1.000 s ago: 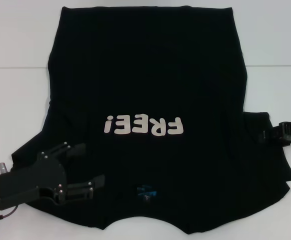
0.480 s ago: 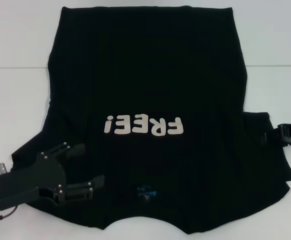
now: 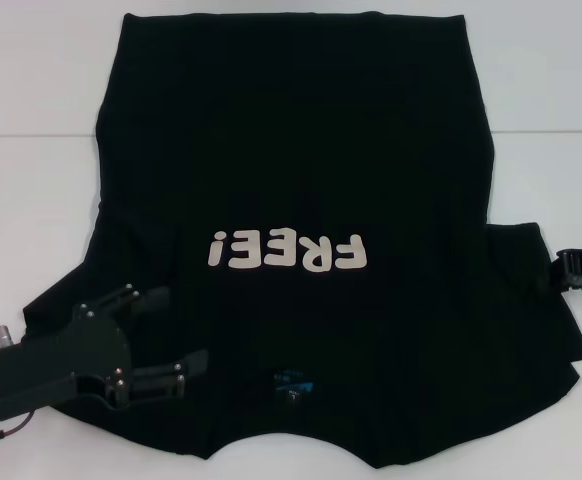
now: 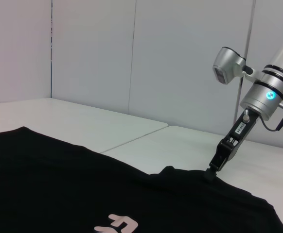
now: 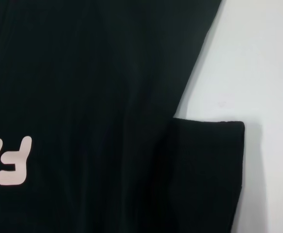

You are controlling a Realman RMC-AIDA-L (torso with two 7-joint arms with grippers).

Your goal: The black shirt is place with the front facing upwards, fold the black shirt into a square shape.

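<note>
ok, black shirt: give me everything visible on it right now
The black shirt lies flat, front up, on the white table, hem at the far side, collar toward the robot. Matte, cotton-looking fabric, off-white "FREE!" lettering on the chest, small blue neck label. The left short sleeve is spread out, the right one partly folded in. The left tool sits open over the left sleeve; the right tool is at the right sleeve's edge.

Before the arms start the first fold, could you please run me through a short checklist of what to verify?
1. Black shirt front up, lettering visible: ok.
2. Shirt body lying flat on the white table: ok.
3. Left gripper open over the near left sleeve: ok.
4. Left gripper already gripping cloth: not ok, nothing pinched yet.
5. Right gripper at the right sleeve edge: ok.
6. Right gripper's hold on that sleeve: cannot tell.
</note>
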